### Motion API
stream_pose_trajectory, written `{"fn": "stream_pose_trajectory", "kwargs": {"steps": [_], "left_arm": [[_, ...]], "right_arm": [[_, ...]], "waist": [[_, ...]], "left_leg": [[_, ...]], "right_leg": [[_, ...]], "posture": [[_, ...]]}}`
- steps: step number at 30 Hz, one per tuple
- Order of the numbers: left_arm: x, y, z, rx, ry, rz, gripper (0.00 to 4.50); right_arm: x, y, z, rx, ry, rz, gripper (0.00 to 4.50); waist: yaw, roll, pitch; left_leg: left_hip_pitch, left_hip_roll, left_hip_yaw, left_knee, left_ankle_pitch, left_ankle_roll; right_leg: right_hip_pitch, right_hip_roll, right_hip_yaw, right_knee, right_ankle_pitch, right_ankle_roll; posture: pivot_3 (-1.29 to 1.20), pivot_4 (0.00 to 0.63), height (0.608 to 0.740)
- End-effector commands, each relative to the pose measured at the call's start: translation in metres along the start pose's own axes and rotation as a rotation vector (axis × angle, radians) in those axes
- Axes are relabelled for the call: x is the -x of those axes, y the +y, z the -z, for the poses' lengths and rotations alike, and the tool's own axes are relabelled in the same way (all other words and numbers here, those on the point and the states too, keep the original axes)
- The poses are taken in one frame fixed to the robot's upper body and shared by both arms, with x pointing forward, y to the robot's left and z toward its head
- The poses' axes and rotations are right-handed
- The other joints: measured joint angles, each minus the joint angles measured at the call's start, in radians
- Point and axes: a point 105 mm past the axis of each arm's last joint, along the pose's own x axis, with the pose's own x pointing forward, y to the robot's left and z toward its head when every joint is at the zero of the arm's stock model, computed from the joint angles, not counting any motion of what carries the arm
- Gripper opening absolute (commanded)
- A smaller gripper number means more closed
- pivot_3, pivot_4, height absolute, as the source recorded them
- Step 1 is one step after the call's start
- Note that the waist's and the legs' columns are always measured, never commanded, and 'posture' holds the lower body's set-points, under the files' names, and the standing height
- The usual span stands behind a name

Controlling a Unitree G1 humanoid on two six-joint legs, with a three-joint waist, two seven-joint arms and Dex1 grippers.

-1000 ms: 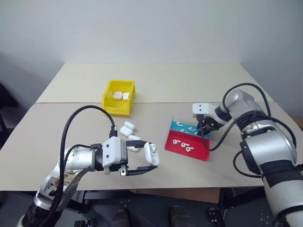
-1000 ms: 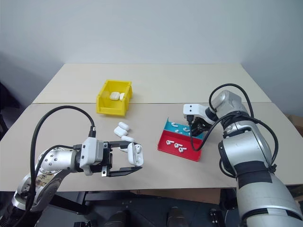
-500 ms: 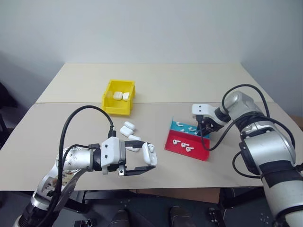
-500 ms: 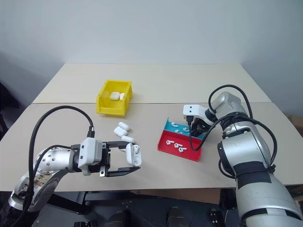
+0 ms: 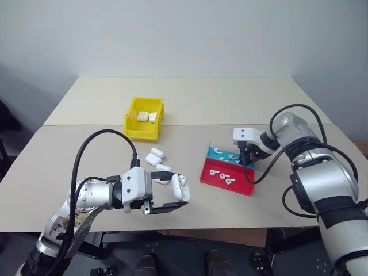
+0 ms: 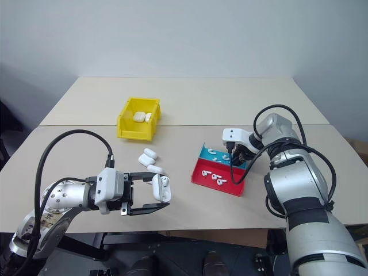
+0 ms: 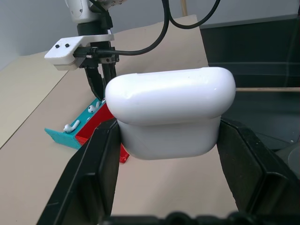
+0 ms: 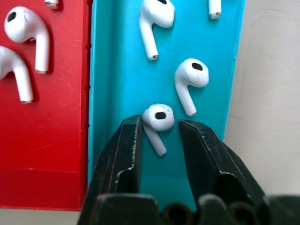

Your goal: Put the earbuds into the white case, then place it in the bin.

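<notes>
1. Looking down from the head camera, the left gripper (image 5: 179, 194) is clamped on a white case (image 5: 180, 187) with its lid up, held above the table's (image 5: 230, 98) near edge. Four more cases (image 5: 156, 159) lie just beyond it. The yellow bin (image 5: 144, 117) sits farther back with two cases inside. The right gripper (image 5: 249, 156) dips into the red-and-teal tray (image 5: 228, 172), which holds the earbuds (image 5: 224, 177).
2. Seen from the left wrist, the case (image 7: 170, 111) sits squeezed between both black fingers (image 7: 96, 173), with the tray (image 7: 89, 124) and right gripper (image 7: 101, 80) beyond.
3. Seen from the right wrist, the fingers (image 8: 123, 154) stand narrowly apart on either side of one earbud (image 8: 157, 121) lying on the teal half (image 8: 117, 70); whether they touch it I cannot tell.
</notes>
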Motion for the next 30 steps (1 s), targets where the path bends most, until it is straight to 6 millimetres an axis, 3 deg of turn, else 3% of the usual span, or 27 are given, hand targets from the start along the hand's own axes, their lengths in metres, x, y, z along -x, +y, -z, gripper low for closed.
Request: {"fn": "stream_pose_trajectory", "kwargs": {"steps": [1,11,13,30], "left_arm": [[0.0011,-0.0009,-0.0096,-0.041,-0.014,-0.003,2.82],[0.0016,-0.0006,-0.0092,-0.047,-0.009,0.004,2.82],[0.0011,-0.0010,-0.0101,-0.048,-0.011,0.003,2.82],[0.0008,0.0024,-0.0094,-0.055,-0.017,0.003,2.82]], "right_arm": [[0.0023,-0.0029,-0.0033,0.020,-0.019,0.023,1.69],[0.0028,-0.0006,-0.0047,0.011,-0.044,0.002,1.69],[0.0028,-0.0007,-0.0048,0.015,-0.044,0.002,1.33],[0.0071,-0.0029,-0.0027,0.011,-0.049,0.018,1.33]], "waist": [[0.000,0.000,0.000],[0.000,0.000,0.000],[0.000,0.000,0.000],[0.000,0.000,0.000]], "left_leg": [[0.000,0.000,0.000,0.000,0.000,0.000],[0.000,0.000,0.000,0.000,0.000,0.000],[0.000,0.000,0.000,0.000,0.000,0.000],[0.000,0.000,0.000,0.000,0.000,0.000]], "right_leg": [[0.000,0.000,0.000,0.000,0.000,0.000],[0.000,0.000,0.000,0.000,0.000,0.000],[0.000,0.000,0.000,0.000,0.000,0.000],[0.000,0.000,0.000,0.000,0.000,0.000]], "posture": [[0.00,0.150,0.740],[0.00,0.150,0.740],[0.00,0.150,0.740],[0.00,0.150,0.740]]}}
